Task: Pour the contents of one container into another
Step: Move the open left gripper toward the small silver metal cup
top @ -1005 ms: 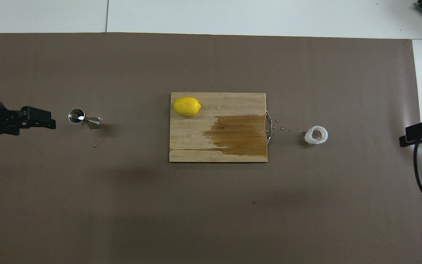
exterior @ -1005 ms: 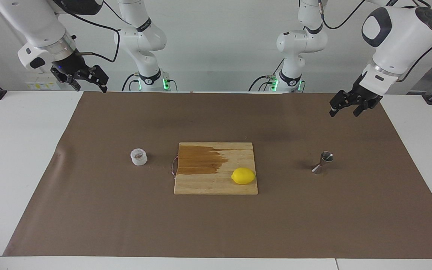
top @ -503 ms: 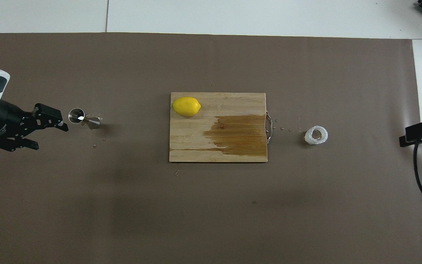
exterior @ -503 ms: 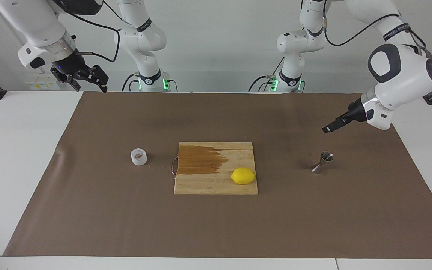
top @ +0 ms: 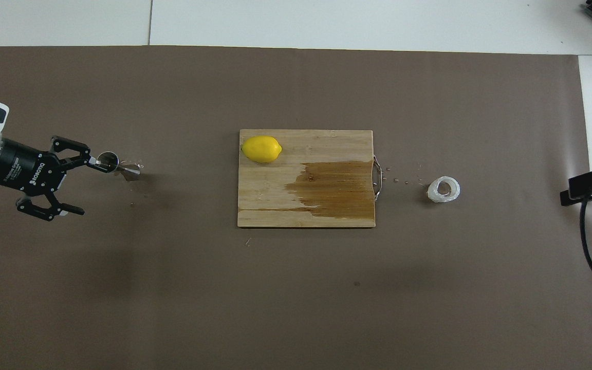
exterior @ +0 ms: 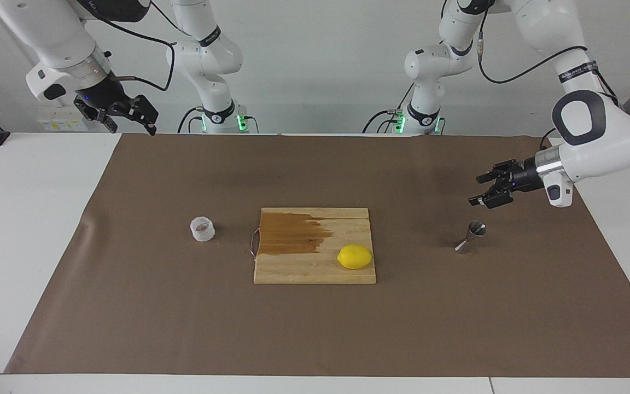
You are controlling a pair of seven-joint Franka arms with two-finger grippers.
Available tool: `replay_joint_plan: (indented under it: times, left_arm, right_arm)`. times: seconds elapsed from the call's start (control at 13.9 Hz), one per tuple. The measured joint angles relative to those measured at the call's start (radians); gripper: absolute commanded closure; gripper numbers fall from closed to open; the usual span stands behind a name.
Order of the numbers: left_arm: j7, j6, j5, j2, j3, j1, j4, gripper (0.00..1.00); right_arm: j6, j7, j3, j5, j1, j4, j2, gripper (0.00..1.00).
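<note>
The left gripper point(exterior: 479, 190) hangs in the air with its fingers spread wide, slanting steeply down and pointing toward the middle of the table; it is raised over the mat point(exterior: 184, 328) just beside the jigger point(exterior: 471, 236), on the side nearer the robots, and touches nothing. In the overhead view one of its fingertips point(top: 90, 162) overlaps the jigger's rim, but the facing view shows clear air between them. The jigger stands upright on the mat toward the left arm's end of the table, well apart from the board point(exterior: 315, 268). The cup point(exterior: 202, 229) sits upright on the mat toward the right arm's end, near the board's metal handle point(top: 377, 177), with a few droplets point(top: 401, 180) on the mat between them. A lemon point(exterior: 355, 256) rests on the board's corner farther from the robots, at the end toward the jigger, beside a dark wet stain point(exterior: 290, 232). The right gripper point(exterior: 145, 122) waits high near the mat's corner at its own end, and I cannot tell how its fingers stand.
</note>
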Motion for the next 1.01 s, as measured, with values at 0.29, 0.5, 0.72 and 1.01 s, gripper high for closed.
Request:
replay_joint_plan:
  times: [0.29, 0.5, 0.72, 1.01]
  left_arm:
    - [-0.020, -0.008, -0.089, 0.106, -0.032, 0.054, 0.085, 0.00]
    - [-0.023, -0.031, -0.116, 0.175, -0.130, 0.143, 0.132, 0.00]
    - [-0.027, -0.087, -0.142, 0.209, -0.152, 0.180, 0.141, 0.00]
    - [-0.032, -0.119, -0.147, 0.232, -0.154, 0.205, 0.140, 0.00]
  right_arm:
    - [0.000, 0.000, 0.000, 0.000, 0.000, 0.000, 0.000, 0.00]
    - [0.000, 0.000, 0.000, 0.000, 0.000, 0.000, 0.000, 0.00]
    - [0.000, 0.000, 0.000, 0.000, 0.000, 0.000, 0.000, 0.00]
    - [0.000, 0.000, 0.000, 0.000, 0.000, 0.000, 0.000, 0.00]
